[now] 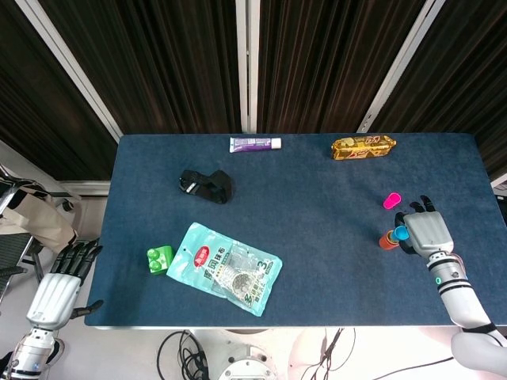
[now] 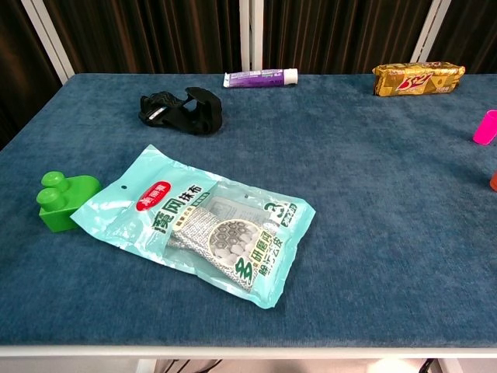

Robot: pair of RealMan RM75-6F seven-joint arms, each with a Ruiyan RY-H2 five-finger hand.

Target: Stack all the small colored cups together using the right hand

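Blue worktop (image 2: 373, 233): teal packet (image 2: 210, 225) centre-left, green block (image 2: 64, 200) touching its left edge; pink cup (image 2: 486, 127) (cut off) at right edge.

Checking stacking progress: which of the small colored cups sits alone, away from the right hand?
The pink cup. It lies by itself on the blue table, beyond the right hand, while the blue cup and orange cup sit together at that hand.

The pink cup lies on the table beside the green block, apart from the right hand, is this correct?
No. The pink cup lies far from the green block, just beyond the right hand and apart from it. The head view shows this.
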